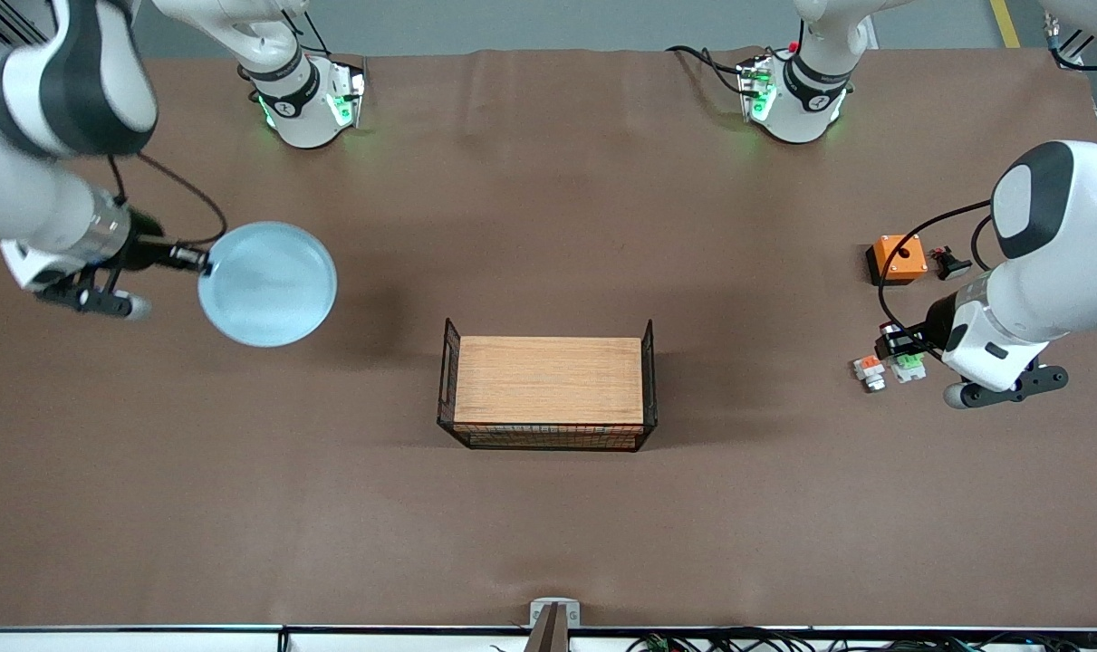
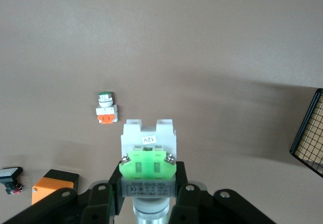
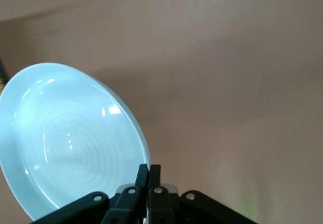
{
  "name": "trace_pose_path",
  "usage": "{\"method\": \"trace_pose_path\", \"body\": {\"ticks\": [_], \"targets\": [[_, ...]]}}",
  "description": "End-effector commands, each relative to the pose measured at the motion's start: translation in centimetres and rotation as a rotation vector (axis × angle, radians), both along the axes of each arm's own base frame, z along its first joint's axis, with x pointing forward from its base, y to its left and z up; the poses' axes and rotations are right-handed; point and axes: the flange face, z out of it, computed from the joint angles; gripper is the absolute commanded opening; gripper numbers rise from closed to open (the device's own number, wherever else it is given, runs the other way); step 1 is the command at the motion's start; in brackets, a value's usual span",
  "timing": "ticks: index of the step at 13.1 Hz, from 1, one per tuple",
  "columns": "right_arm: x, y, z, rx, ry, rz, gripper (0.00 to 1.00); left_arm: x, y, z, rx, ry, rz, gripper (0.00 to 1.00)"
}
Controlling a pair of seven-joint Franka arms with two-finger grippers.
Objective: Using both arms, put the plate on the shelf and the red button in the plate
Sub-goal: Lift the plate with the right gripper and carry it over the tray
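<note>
Front view: the right gripper (image 1: 206, 261) pinches the rim of the pale blue plate (image 1: 268, 284), held over bare table toward the right arm's end, clear of the wire basket (image 1: 548, 388) with its wooden top. The left gripper (image 1: 894, 348) grips the red button (image 1: 909, 364) just beside a similar white piece (image 1: 869, 371), near an orange box (image 1: 898, 259).

Left wrist view: the jaws clamp the red button (image 2: 148, 153) at its round end, green patch up, a label reading "12V".

Right wrist view: the fingers (image 3: 143, 176) sit closed on the tilted plate (image 3: 70, 143), showing concentric rings.
</note>
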Motion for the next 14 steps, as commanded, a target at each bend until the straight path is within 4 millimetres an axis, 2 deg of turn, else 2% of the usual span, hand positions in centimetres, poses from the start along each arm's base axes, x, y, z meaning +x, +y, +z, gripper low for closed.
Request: {"method": "trace_pose_path", "body": {"ticks": [1, 3, 4, 5, 6, 7, 10, 12, 14], "targets": [[-5.0, 8.0, 3.9, -0.052, 0.005, -0.139, 0.01, 0.2, -0.1, 1.2, 0.004, -0.009, -0.007, 0.00], [-8.6, 16.3, 6.5, -0.106, -0.006, -0.272, 0.00, 0.2, -0.1, 0.5, 0.003, 0.002, -0.014, 0.00], [-10.8, 20.6, 7.4, -0.121, -0.018, -0.353, 0.00, 0.3, 0.1, 0.9, -0.005, -0.006, -0.041, 0.00], [-12.7, 23.9, 8.2, -0.124, -0.035, -0.421, 0.00, 0.6, -0.2, 1.8, -0.032, -0.023, -0.056, 0.00], [-14.4, 27.3, 8.6, -0.128, -0.048, -0.481, 0.00, 0.9, -0.2, 2.3, -0.041, -0.035, -0.043, 0.00], [-15.0, 30.1, 7.9, -0.142, -0.049, -0.531, 0.00, 1.1, -0.2, 1.9, -0.054, -0.028, -0.038, 0.00], [-14.6, 35.8, 5.8, -0.088, -0.030, -0.794, 0.00, 1.0, -0.5, 1.3, -0.059, -0.013, -0.037, 0.00], [-12.9, 38.1, 4.4, -0.036, -0.018, -1.022, 0.01, 1.0, -0.5, 1.2, -0.059, -0.012, -0.039, 0.00], [-10.9, 40.3, 2.4, -0.052, 0.002, -1.183, 0.05, 1.0, -0.5, 1.2, -0.059, -0.012, -0.039, 0.00]]}}
